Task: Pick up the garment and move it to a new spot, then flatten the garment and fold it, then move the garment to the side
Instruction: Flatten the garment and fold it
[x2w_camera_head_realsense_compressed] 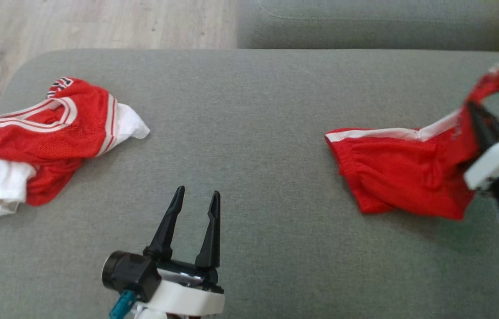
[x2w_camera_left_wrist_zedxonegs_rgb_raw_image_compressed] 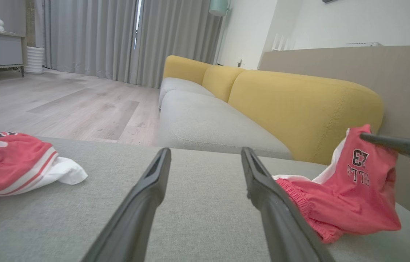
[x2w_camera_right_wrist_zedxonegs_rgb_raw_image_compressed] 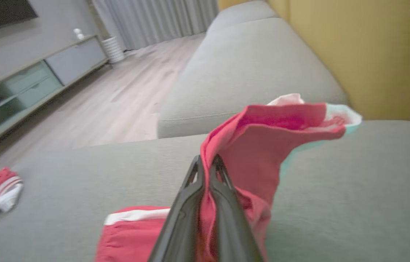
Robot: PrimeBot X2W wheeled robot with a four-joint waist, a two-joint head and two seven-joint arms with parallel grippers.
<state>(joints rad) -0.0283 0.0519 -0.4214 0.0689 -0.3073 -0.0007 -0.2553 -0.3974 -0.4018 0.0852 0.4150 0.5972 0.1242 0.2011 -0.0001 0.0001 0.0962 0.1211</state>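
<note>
Fingers of the right gripper [x2w_camera_right_wrist_zedxonegs_rgb_raw_image_compressed: 206, 162] pinch a raised corner of the red shorts [x2w_camera_head_realsense_compressed: 391, 177], mostly lying on the grey sofa seat [x2w_camera_head_realsense_compressed: 249, 133]; left gripper [x2w_camera_head_realsense_compressed: 197, 195] hovers spread, empty. Moving, flattening and folding apparently remain.

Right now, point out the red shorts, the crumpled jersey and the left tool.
red shorts [x2w_camera_head_realsense_compressed: 391, 177], head view, middle of the flat red panel.
crumpled jersey [x2w_camera_head_realsense_compressed: 43, 146], head view, red chest fabric.
left tool [x2w_camera_head_realsense_compressed: 198, 191], head view, midway between its fingertips.
</note>
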